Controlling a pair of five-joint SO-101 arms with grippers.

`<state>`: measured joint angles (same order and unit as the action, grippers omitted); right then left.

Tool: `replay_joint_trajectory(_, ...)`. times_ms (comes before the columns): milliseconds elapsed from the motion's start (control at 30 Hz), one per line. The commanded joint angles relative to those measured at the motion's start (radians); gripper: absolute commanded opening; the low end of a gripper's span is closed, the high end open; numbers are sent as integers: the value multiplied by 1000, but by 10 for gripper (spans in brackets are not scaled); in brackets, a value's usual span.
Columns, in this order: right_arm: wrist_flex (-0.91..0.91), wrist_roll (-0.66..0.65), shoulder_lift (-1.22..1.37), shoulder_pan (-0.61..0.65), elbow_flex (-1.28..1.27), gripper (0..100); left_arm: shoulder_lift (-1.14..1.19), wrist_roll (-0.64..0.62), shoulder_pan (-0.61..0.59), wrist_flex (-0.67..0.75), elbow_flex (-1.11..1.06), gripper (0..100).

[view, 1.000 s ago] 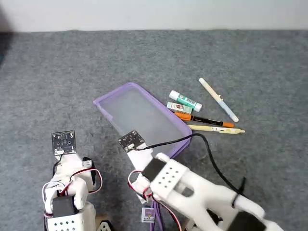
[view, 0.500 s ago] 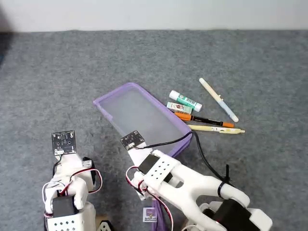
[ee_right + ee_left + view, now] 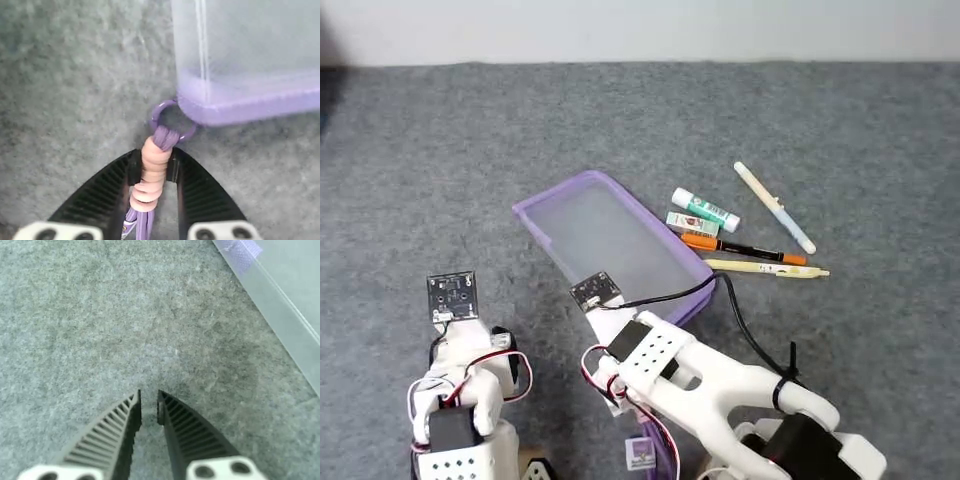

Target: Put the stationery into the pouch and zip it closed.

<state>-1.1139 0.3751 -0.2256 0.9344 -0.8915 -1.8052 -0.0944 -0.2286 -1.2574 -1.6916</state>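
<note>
At the pouch's near corner: the right gripper (image 3: 153,159) is pinched on the pink beaded pull (image 3: 150,175), which hangs by a purple cord from the zip ring (image 3: 153,118).
Direction from tool: the pouch (image 3: 240,60) lies beyond the fingertips and off to the right. Pull, ring and corner run roughly in one line with the gripper's own axis.
Pouch long axis: in the high view the pouch (image 3: 610,240) runs diagonally, from the near corner under the right arm out toward the far left.
Left gripper (image 3: 149,394): nearly pressed together with only a slit between the fingers, holding nothing. It is above the grey carpet (image 3: 75,315), just beside one long side of the pouch.
Stationery: the glue stick (image 3: 705,210), orange pen (image 3: 745,248), yellow pen (image 3: 765,268) and pale pen (image 3: 775,208) lie outside the pouch, on its right.
Nearer arm: judging by layout, the right arm is closer to the stationery.
</note>
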Motion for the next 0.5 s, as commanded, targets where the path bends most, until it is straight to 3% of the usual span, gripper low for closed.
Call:
replay_joint_trajectory(0,-76,5,-12,-7,40,69,-12,-8,-5,-3,10,55)
replay_joint_trajectory(467,-137,11,-8,79,40,69,-12,-8,-5,-3,10,55)
